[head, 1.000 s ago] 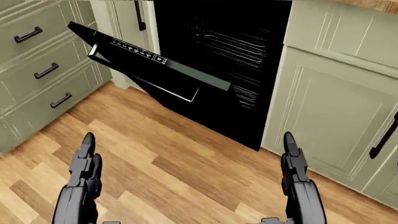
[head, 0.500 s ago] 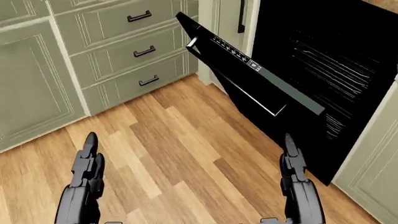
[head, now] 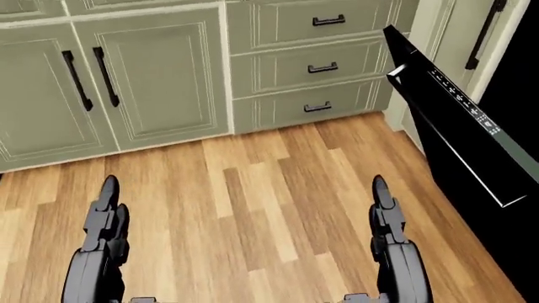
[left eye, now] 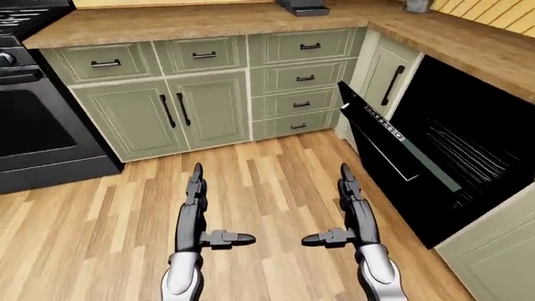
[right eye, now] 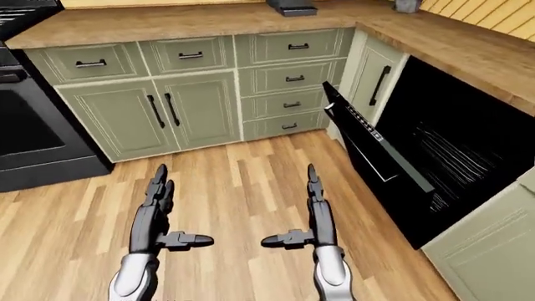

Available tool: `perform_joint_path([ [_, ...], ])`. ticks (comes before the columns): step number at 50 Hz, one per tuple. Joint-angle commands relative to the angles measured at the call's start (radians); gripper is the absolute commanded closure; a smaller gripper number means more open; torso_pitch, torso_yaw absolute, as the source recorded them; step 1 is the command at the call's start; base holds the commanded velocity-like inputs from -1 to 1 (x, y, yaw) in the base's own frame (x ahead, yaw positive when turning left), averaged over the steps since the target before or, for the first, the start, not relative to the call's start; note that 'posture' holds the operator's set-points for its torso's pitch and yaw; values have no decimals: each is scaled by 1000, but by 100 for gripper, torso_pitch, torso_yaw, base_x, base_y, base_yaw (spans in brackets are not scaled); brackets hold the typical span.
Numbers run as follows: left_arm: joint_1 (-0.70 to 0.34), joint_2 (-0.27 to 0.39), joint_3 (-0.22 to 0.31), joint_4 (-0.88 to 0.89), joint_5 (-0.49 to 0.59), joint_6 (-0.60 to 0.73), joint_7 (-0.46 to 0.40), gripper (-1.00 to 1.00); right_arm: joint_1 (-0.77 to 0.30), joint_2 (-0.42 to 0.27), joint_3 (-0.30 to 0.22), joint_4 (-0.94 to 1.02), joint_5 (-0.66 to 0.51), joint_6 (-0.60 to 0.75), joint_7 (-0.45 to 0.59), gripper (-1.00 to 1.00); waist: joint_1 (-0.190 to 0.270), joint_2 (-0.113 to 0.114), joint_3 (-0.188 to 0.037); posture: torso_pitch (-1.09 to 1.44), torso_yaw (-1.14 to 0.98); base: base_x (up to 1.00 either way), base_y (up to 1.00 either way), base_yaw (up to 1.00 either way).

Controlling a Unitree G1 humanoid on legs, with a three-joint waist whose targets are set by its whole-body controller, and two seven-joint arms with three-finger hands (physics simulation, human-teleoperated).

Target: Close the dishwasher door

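The dishwasher (left eye: 468, 169) stood at the right of the left-eye view, its door (left eye: 389, 141) partly open, wire racks (left eye: 468, 153) inside. Left hand (left eye: 196, 216) and right hand (left eye: 351, 213) hung spread wide, holding nothing

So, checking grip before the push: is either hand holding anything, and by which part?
Nothing is held. The left hand and right hand are open over the floor, apart from the dishwasher door.
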Motion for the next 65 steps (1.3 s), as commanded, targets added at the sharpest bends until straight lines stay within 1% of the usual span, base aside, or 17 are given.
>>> perform_joint_path([
  [1, -15, -3, -7, -40, -1, -27, -1, -100, -12, -5, -6, -39, 1, -22, -3, -100, -5, -27, -25, 0, 0, 0, 0, 67],
  [11, -14, -5, -12, -39, 2, -27, 0, -100, -17, -4, -5, -33, 4, -20, 0, -100, -15, 62, -12, 0, 0, 0, 0, 67],
  [14, -15, -4, -9, -42, 0, -25, 0, -100, -12, -5, -6, -42, 3, -17, -1, -100, -18, 111, -13, 0, 0, 0, 0, 68],
  [16, -14, -3, -8, -44, 0, -24, 0, -100, -14, -4, -5, -36, 2, -20, -1, -100, -13, 173, -33, 0, 0, 0, 0, 67],
  [17, -15, -4, -8, -44, -1, -24, 0, -100, -14, -5, -6, -36, 3, -20, -1, -100, -3, 148, -29, 0, 0, 0, 0, 67],
  [27, -14, -3, -5, -52, -2, -20, -2, -100, -20, -2, 0, -50, -19, 13, -16, -100, 4, 60, -7, 0, 0, 0, 0, 27],
  [29, -13, -3, -5, -56, -3, -18, -2, -100, -19, -2, -1, -52, -14, 16, -15, -100, 8, 15, -22, 0, 0, 0, 0, 0],
  [31, -13, -3, -4, -56, -2, -18, -1, -100, -19, -1, 0, -54, -13, 21, -15, -100, 1, 37, -33, 0, 0, 0, -8, 0],
  [35, -11, -3, -5, -60, -2, -17, -2, -100, -15, -1, 3, -63, -13, 26, -14, -100, -4, 94, -11, 0, 0, 0, -31, 0],
  [41, -8, -3, -5, -64, -2, -18, -2, -100, -14, -1, 4, -64, -13, 26, -15, -100, -2, 75, -36, 0, 0, 0, -32, 0],
  [44, -6, -3, -5, -67, -2, -16, -3, -100, -16, 0, 5, -63, -12, 28, -15, -100, -5, 6, -42, 0, 0, 0, -35, 0],
  [45, -6, -3, -5, -68, -3, -15, -3, -100, -17, 0, 5, -60, -13, 27, -15, -100, -11, 35, -31, 0, 0, 0, -50, 0],
  [47, -6, -3, -6, -69, -3, -15, -4, -100, -18, 0, 6, -61, -12, 28, -15, -100, -15, 41, -15, 0, 0, 0, -52, 0],
  [56, -13, -1, 1, -73, -7, -5, -4, -100, -21, -1, 6, -60, -12, 30, -14, -100, -8, 91, -14, 0, 0, 0, -42, 0],
  [60, -14, -1, 4, -74, -9, -4, -5, -100, -21, 0, 9, -58, -13, 29, -14, -100, -12, 138, -18, 0, 0, 0, -38, 0],
  [61, -12, -1, 4, -79, -9, -2, -6, -100, -20, 0, 10, -61, -14, 30, -14, -100, -1, 101, -18, 0, 0, 0, -38, 0],
  [65, -12, 0, 6, -81, -10, -1, -7, -100, -17, 2, 15, -72, -18, 37, -16, -100, -1, 128, -35, 0, 0, 0, -38, 0],
])
